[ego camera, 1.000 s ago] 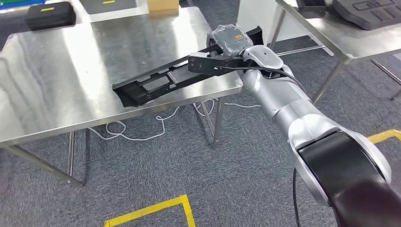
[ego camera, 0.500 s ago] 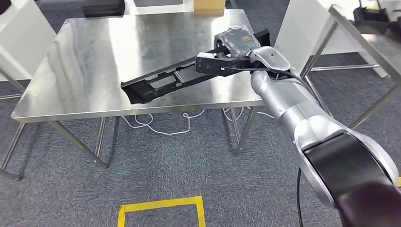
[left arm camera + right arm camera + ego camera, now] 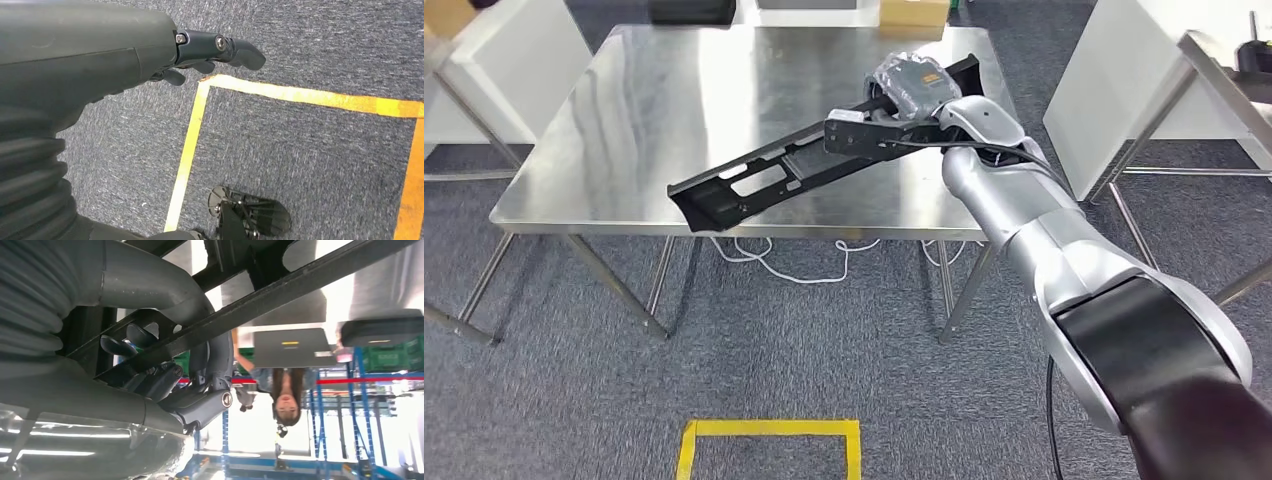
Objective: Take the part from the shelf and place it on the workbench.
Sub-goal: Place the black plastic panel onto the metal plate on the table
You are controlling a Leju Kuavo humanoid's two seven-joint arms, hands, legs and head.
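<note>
Steel desk (image 3: 624, 130): broad stainless top, shiny with reflections, standing on thin metal legs over grey carpet (image 3: 824, 350).
Carpet markings: yellow tape outline (image 3: 769, 440) on the floor in front of the desk; a white cable (image 3: 794, 265) loops underneath it.
Part (image 3: 764, 175): long, black, flat plastic frame with rectangular cut-outs along its length, flared at the near end; it hangs tilted above the desk's front edge, far end higher, near end poking out past the edge.
Right robot hand (image 3: 904, 105): wrapped around the upper end of the part, fingers (image 3: 150, 375) curled over one of its black bars.
Left robot hand (image 3: 200, 55): hanging low over the carpet, dark fingers open, nothing in them that I can see.
Person (image 3: 282, 390): standing in the background beyond the right robot hand, by blue shelving (image 3: 360, 390).
</note>
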